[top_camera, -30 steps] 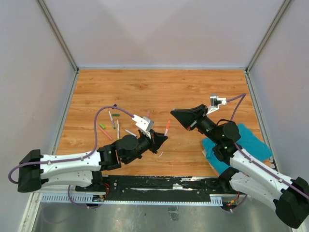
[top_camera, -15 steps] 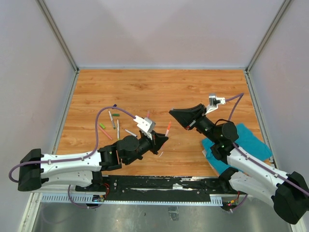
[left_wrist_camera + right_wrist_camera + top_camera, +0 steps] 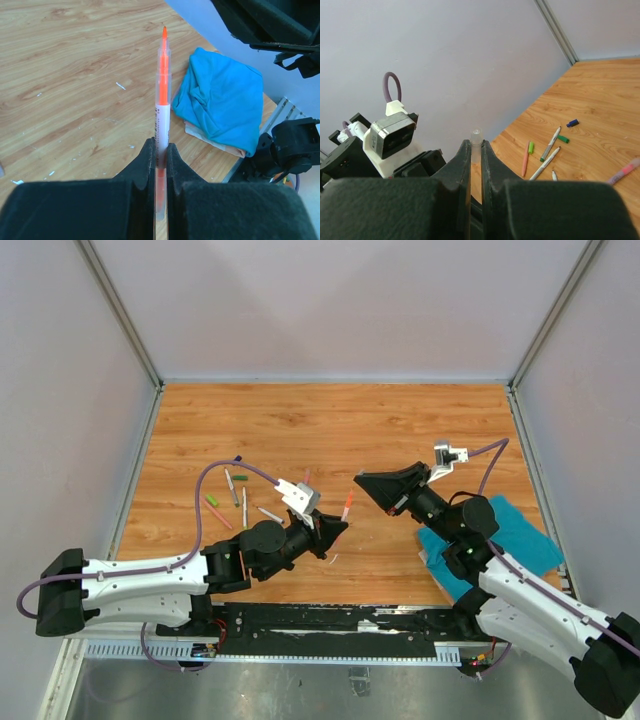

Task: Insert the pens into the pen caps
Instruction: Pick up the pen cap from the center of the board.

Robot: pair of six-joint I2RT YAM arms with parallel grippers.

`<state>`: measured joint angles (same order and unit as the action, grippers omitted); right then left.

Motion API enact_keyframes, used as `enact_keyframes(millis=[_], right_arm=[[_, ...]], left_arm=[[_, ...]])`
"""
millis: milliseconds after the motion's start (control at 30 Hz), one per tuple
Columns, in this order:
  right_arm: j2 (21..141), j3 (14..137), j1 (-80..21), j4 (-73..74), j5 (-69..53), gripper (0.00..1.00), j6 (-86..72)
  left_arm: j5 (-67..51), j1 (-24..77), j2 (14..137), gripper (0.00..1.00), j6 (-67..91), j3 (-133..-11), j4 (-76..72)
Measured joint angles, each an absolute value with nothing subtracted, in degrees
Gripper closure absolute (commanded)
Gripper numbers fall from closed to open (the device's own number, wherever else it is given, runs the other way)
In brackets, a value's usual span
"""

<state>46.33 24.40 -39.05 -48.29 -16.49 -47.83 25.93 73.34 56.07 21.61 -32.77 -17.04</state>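
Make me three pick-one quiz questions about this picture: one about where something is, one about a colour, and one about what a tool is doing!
1. Where is the cloth?
A) by the right arm
B) in the far left corner
C) over the loose pens

2. What colour is the tip of the pen in the left tool?
A) green
B) orange
C) blue

3. How is the left tool?
A) open and empty
B) shut on the pen
C) shut on the cloth

Answers:
1 A, the cloth lies right next to that arm.
2 B, the bare tip is orange.
3 B, it pinches the pen's barrel.
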Motion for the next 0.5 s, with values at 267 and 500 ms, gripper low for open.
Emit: enact_keyframes(millis=[267, 500], right_arm=[[45.58, 24.40, -39.11, -42.15, -15.18, 0.99, -46.24], [45.65, 24.40, -39.11, -40.99, -15.18, 0.99, -46.19]], left_arm=[[25.96, 73.34, 56.07, 1.00, 21.43, -32.77, -17.04], [26.11, 73.34, 55.99, 0.99, 21.43, -32.77, -17.04]])
